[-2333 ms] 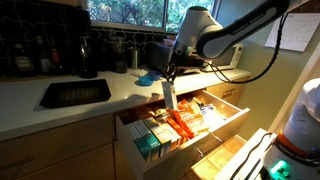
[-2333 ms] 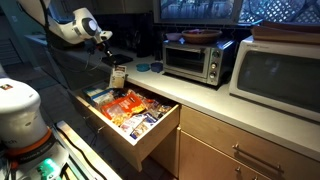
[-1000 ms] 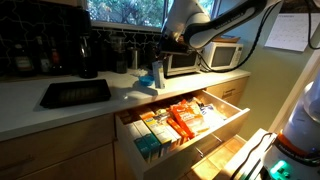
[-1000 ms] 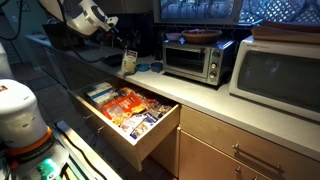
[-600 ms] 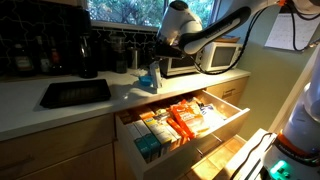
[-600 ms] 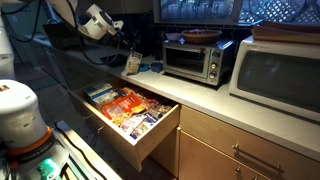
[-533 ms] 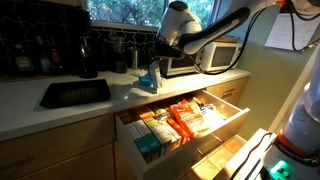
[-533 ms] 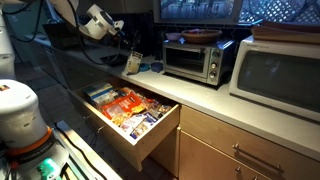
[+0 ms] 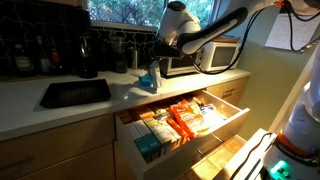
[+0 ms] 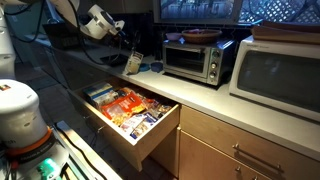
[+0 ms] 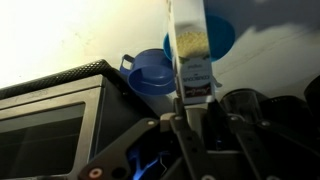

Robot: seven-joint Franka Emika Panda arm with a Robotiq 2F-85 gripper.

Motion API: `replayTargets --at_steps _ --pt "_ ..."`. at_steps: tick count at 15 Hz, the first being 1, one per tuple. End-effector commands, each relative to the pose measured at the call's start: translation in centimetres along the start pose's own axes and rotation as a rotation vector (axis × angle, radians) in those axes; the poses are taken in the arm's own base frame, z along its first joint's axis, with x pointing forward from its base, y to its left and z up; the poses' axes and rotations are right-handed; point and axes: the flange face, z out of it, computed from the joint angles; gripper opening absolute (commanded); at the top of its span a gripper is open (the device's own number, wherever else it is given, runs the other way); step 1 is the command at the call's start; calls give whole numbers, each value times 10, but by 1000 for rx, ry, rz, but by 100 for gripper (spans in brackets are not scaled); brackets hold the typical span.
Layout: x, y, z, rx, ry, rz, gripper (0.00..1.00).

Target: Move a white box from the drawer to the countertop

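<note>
The white box (image 9: 155, 75) (image 10: 133, 64) (image 11: 190, 50) is now hanging upright low over the table (image 9: 118, 88) (image 10: 205, 97), just beside a blue cup (image 9: 146, 79) (image 11: 150, 72) and in front of the toaster oven (image 9: 182, 63) (image 10: 195, 58) (image 11: 50, 110). A little over two seconds ago it was hovering above the open drawer (image 9: 225, 125) (image 10: 158, 133); since then the arm has been carrying it across and raising it, and over the last half second it is barely moving. Whether its lower end is touching the table is not showing. The jaws are pinching the box by one narrow end, closed snugly against its two faces, as the wrist view is showing.

The box is carrying a yellowish grainy picture and a dark red band; its lettering is reading COUSCOUS, upside down in the wrist view. In the drawer, orange packets (image 9: 180, 118) (image 10: 125, 103) and teal boxes (image 9: 150, 137) are lying packed side by side, their print too small to read.
</note>
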Motion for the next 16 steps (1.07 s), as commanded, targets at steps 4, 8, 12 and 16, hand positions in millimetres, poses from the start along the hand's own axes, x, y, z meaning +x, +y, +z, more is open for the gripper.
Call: replayTargets --at_steps 4,8,12,16 --pt "-32 -2 -4 -71 -158 -65 7" --pt "-38 -7 -11 -73 -212 -87 7" --pt "-49 -4 -4 -107 -274 -114 7" --pt "-47 2 1 -102 -263 -101 7"
